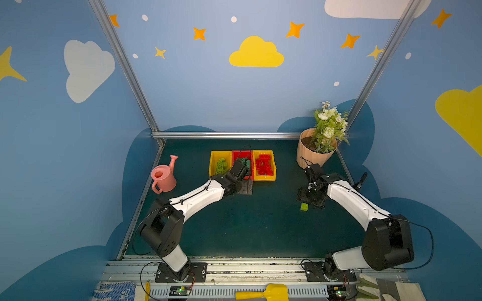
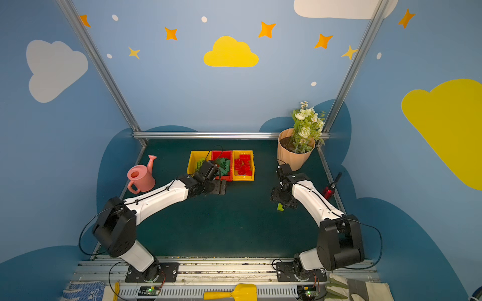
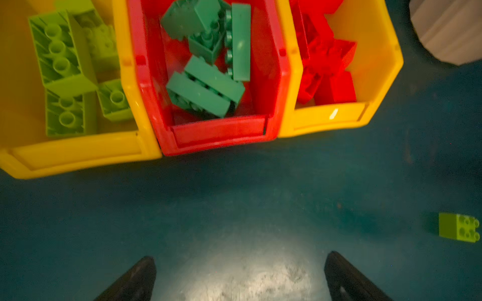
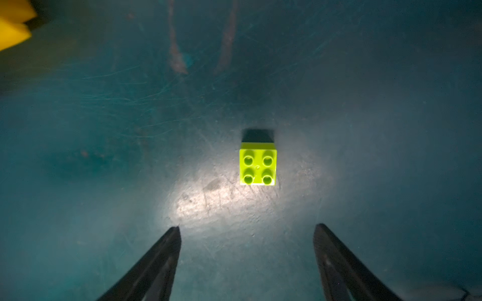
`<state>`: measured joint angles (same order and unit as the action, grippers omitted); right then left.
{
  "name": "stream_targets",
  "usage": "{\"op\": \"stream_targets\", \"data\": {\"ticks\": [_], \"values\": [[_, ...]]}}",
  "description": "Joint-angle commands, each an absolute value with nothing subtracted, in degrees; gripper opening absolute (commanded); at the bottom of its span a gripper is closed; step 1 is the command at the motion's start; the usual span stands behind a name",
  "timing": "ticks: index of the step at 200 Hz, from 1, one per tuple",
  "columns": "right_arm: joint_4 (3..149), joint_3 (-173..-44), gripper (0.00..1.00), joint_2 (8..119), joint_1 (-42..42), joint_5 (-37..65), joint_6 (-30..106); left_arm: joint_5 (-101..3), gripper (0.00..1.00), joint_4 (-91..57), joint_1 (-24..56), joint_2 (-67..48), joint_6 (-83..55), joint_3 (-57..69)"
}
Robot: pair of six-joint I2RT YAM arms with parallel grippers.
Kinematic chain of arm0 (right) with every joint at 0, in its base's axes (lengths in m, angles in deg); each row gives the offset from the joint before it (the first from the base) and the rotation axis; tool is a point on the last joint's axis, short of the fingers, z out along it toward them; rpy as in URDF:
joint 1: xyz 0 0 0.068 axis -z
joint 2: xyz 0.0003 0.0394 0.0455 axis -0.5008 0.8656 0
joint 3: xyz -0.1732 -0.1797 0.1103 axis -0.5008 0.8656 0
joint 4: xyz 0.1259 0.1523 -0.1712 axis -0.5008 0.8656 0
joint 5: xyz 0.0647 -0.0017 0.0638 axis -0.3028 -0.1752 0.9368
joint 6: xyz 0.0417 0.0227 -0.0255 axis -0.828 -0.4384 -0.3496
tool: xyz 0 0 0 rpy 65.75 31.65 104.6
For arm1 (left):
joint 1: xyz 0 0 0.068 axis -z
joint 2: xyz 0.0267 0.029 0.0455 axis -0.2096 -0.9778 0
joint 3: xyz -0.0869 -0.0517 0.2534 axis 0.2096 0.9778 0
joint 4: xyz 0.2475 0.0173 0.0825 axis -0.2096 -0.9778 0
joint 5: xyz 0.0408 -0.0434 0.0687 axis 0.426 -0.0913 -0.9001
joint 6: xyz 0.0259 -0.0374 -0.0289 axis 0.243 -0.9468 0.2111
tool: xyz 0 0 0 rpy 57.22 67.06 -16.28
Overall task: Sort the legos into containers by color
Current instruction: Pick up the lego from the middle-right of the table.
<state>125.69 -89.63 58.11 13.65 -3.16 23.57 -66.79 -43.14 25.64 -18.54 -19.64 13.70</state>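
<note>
Fingers (image 4: 156,265) spread both sides; my right gripper (image 4: 247,228) near lime brick (image 1: 304,206), centre-right of frame; left gripper (image 3: 241,258) near red bin (image 3: 219,133).

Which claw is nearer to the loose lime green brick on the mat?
Right. The right claw hangs open just short of the lime brick, not touching it; the left claw is open in front of the red bin, well away.
</note>
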Motion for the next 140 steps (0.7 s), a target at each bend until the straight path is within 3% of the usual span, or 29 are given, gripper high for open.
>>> {"op": "stream_targets", "data": {"ticks": [1, 38, 87, 140], "values": [[123.58, -88.58, 0.76, 59.76, 14.63, -3.14, 23.27, -68.50, 1.00, -38.62, 26.50, -13.98, -19.88, 15.90], [121.11, -87.21, 0.71, 62.02, 15.46, -2.67, 23.80, -67.36, 1.00, -35.11, 27.47, -8.91, -19.61, 20.99], [118.30, -85.91, 0.54, 66.21, 16.22, -2.38, 24.68, -67.66, 1.00, -33.89, 28.27, -5.94, -19.79, 23.85], [117.28, -86.21, 0.51, 68.52, 16.90, -2.38, 25.95, -68.37, 1.00, -34.37, 28.11, -6.22, -19.18, 23.51]]}}
